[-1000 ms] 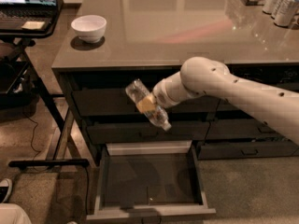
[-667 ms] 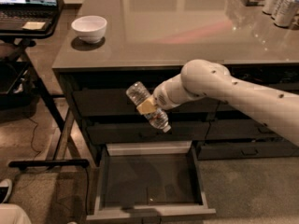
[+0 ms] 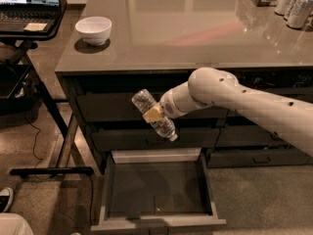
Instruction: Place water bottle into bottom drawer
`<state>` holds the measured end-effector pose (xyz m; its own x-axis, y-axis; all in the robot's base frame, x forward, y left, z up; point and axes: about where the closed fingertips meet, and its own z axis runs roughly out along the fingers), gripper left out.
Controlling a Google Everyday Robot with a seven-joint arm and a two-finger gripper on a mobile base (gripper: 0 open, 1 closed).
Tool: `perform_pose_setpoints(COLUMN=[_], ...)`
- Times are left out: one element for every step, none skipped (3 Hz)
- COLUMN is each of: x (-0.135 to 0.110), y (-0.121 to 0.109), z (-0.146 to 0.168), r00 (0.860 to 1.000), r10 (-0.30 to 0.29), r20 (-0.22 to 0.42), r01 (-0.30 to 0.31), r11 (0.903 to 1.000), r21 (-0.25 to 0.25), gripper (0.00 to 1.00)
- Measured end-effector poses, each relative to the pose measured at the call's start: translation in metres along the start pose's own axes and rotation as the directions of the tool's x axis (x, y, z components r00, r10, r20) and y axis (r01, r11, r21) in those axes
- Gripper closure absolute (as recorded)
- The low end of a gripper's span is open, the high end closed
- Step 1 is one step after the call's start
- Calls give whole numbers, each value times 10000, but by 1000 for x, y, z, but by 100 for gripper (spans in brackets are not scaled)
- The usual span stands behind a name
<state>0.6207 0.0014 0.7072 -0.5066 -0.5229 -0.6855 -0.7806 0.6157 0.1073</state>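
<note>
Spanning the upper view, the grey counter is the largest item. The white arm reaches in from the right across the drawer fronts. Below it, the bottom drawer stands pulled open. A white bowl sits near the counter's left corner. The water bottle is held in the air above the drawer's rear edge, tilted, cap end lowest. The gripper is clamped across the bottle's middle, in front of the upper drawers.
</note>
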Motion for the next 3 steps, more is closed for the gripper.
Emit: perform_pose_setpoints(x=[0,17,19], y=[0,-1,-2], z=[0,19,21], r00=[10000,9999,9999], r10=[0,-21,-21], r20=[0,-116,-116], r01=[0,20,20], r11=[10000,10000,10000], r21=[0,-85,-85], gripper=[100,100,100])
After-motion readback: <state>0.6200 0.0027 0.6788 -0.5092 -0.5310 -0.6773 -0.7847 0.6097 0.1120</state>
